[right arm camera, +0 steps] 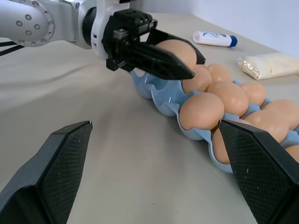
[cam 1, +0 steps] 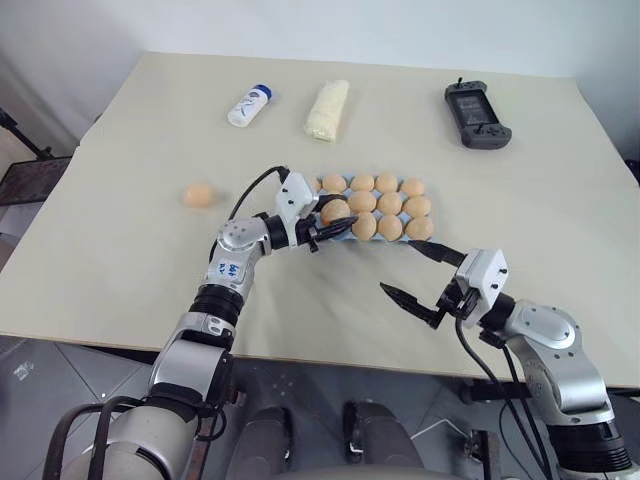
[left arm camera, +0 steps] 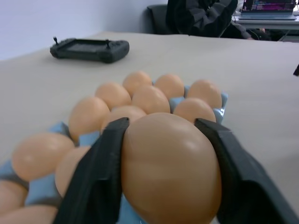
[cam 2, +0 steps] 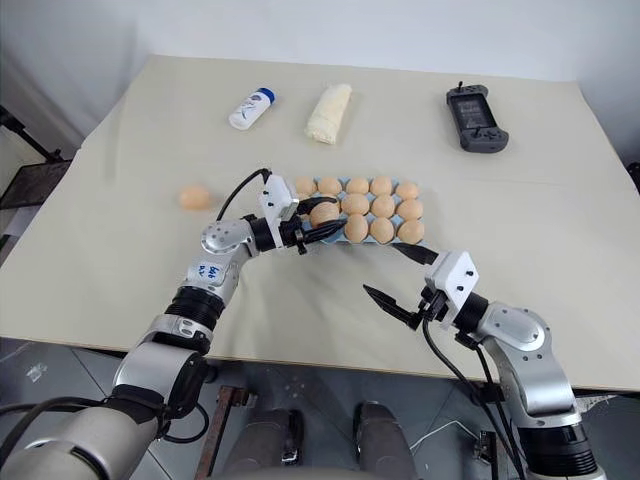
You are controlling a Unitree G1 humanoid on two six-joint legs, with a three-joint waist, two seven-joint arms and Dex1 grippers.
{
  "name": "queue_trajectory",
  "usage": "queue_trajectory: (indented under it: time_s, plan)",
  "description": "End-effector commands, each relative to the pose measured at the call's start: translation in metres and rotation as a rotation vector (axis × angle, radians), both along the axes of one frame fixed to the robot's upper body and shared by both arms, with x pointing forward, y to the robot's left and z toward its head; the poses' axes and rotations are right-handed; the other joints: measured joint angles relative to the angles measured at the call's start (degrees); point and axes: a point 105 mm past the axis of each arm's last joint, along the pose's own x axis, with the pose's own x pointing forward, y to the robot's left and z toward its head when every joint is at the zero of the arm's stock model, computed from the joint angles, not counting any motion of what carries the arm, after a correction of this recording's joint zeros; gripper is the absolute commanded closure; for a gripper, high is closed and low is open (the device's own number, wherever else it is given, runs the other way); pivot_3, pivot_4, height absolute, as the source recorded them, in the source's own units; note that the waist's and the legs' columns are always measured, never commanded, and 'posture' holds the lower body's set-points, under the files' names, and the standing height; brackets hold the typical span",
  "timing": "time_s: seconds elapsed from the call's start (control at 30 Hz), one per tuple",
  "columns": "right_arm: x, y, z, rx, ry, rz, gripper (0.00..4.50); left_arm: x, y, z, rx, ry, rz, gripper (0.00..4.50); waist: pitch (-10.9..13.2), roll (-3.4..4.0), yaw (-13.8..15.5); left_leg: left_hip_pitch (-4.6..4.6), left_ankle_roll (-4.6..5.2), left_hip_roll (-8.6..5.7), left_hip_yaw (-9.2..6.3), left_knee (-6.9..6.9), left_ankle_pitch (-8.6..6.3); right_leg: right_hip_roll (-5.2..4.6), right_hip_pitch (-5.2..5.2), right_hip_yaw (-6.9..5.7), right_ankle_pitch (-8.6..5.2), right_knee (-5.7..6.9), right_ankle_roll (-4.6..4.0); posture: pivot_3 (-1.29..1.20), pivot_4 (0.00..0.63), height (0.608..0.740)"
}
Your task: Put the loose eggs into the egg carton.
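Left eye view: egg carton (cam 1: 428,201) sits mid-frame and looks nearly full. One loose egg (cam 1: 199,194) is on the table (cam 1: 120,250) at left-centre, so that one's left to do.
Left wrist view: left gripper (left arm camera: 163,175) is clamped on an egg (left arm camera: 170,168) right over the carton's near end, not dropped in yet.
Right wrist view: right gripper (right arm camera: 154,168) has its jaws spread wide, holding nothing, just beside the carton.

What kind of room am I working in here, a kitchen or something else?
Probably a lab or office, not a kitchen: a plain beige table, a dark grey handheld game controller lying on it, and a desk with a lit screen behind.
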Motion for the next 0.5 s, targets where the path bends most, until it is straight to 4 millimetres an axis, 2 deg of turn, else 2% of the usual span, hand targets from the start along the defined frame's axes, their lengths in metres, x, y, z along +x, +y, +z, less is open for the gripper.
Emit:
queue_trajectory:
  time_s: [0.03, 0.1, 0.13, 0.27, 0.4, 0.5]
  plan:
    - [-0.005, 0.004, 0.013, 0.014, -0.066, 0.004, 0.0, 0.001, -0.001, 0.01, 0.018, -0.074, 0.003, 0.83, 0.0, 0.0, 0.0, 0.0, 0.0, 0.0, -0.01, 0.0, 0.0, 0.0, 0.0, -0.01, 0.0, 0.0, 0.0, 0.0, 0.15, 0.74]
    - [-0.006, 0.004, 0.013, 0.016, -0.067, 0.002, 0.0, 0.003, 0.013, 0.013, 0.008, -0.094, 0.045, 0.25, 0.0, 0.0, 0.0, 0.0, 0.0, 0.0, -0.01, 0.0, 0.0, -0.01, 0.0, 0.0, 0.0, -0.01, 0.0, 0.0, 0.15, 0.74]
    - [-0.006, 0.003, 0.014, 0.017, -0.067, 0.001, 0.0, 0.003, 0.02, 0.015, 0.0, -0.1, 0.058, 0.25, 0.0, 0.0, -0.2, 0.0, 0.0, 0.0, 0.0, 0.0, 0.0, 0.0, 0.0, 0.01, 0.0, -0.01, 0.0, 0.0, 0.15, 0.74]
    - [-0.007, 0.001, 0.014, 0.006, -0.057, 0.023, 0.0, 0.004, 0.074, 0.033, -0.096, -0.145, 0.192, 0.25, 0.0, 0.0, -0.8, 0.03, -0.03, 0.04, 0.0, -0.04, 0.01, 0.01, -0.02, 0.02, 0.0, 0.06, 0.0, 0.0, 0.15, 0.74]
    - [-0.007, 0.002, 0.015, 0.008, -0.049, 0.059, 0.0, -0.013, 0.113, 0.039, -0.146, -0.156, 0.239, 0.12, 0.0, 0.0, -1.1, 0.04, -0.05, 0.05, -0.06, -0.04, 0.02, -0.02, -0.01, -0.01, 0.0, 0.07, 0.0, 0.0, 0.15, 0.74]
    - [-0.007, 0.006, 0.018, 0.016, -0.052, 0.095, 0.0, -0.031, 0.148, 0.034, -0.123, -0.152, 0.329, 0.12, 0.0, 0.0, -1.2, 0.04, -0.03, 0.03, -0.06, -0.04, 0.01, -0.07, 0.03, 0.0, 0.0, 0.02, 0.0, 0.0, 0.15, 0.74]
